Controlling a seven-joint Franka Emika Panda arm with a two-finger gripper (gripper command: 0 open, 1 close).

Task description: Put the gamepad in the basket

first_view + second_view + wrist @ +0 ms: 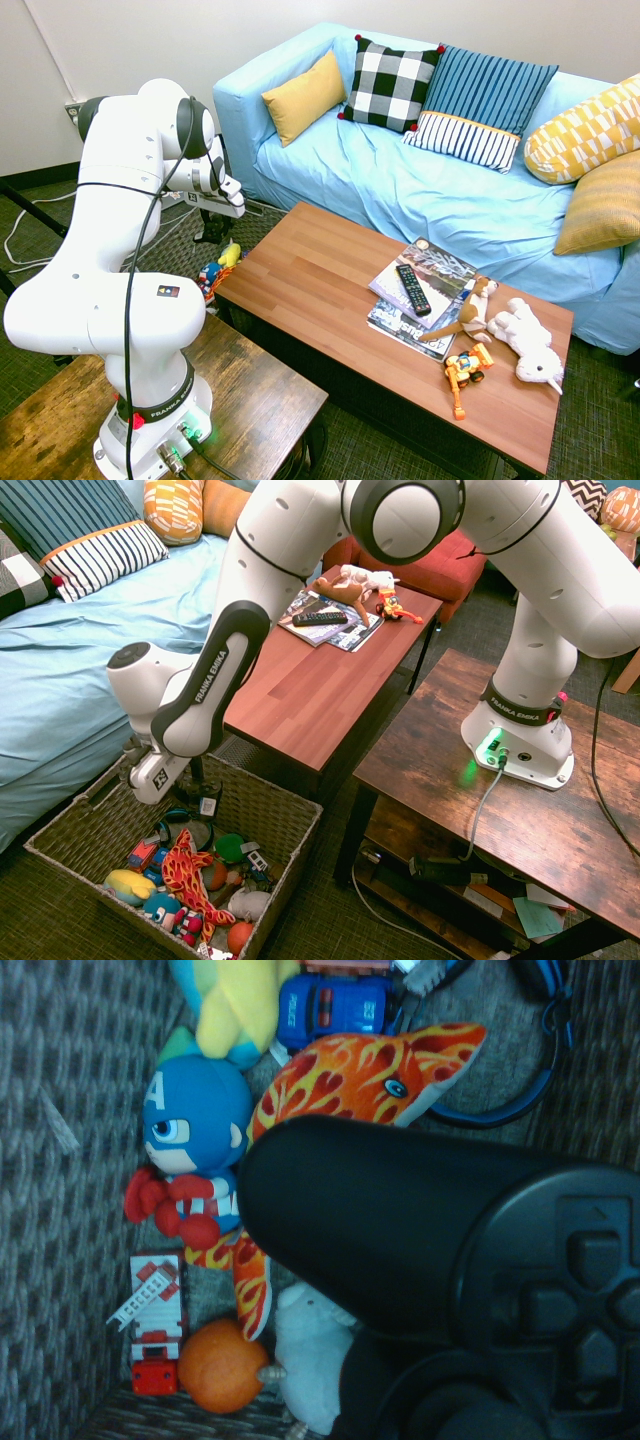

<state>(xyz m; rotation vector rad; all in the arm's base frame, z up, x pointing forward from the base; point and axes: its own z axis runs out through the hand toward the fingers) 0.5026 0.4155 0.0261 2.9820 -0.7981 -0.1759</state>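
The large grey-brown woven basket (110, 810), with sloping sides, holds a pile of toys. Along the wall nearest the second exterior camera lie a yellow-and-teal plush (238, 1010), a blue masked plush figure with red gloves (198, 1110) and, towards that wall's corner, a red-and-white toy fire truck (157, 1320). Beside the truck is an orange ball (223, 1365), with a pale grey plush (312, 1350) next to it. A flame-patterned orange plush (340, 1080) crosses the middle, near a blue toy police car (335, 1010) and black-and-blue headphones (515, 1110).

The black plastic gamepad (370, 1220) is suspended above the contents, inside the basket's outline. Its foremost handle lobe points towards the near wall, overlapping the flame-patterned plush in the wrist view; the direction of its full long axis cannot be determined. The two-finger gripper (194, 768) is pressed together on the gamepad, near the basket's far edge.
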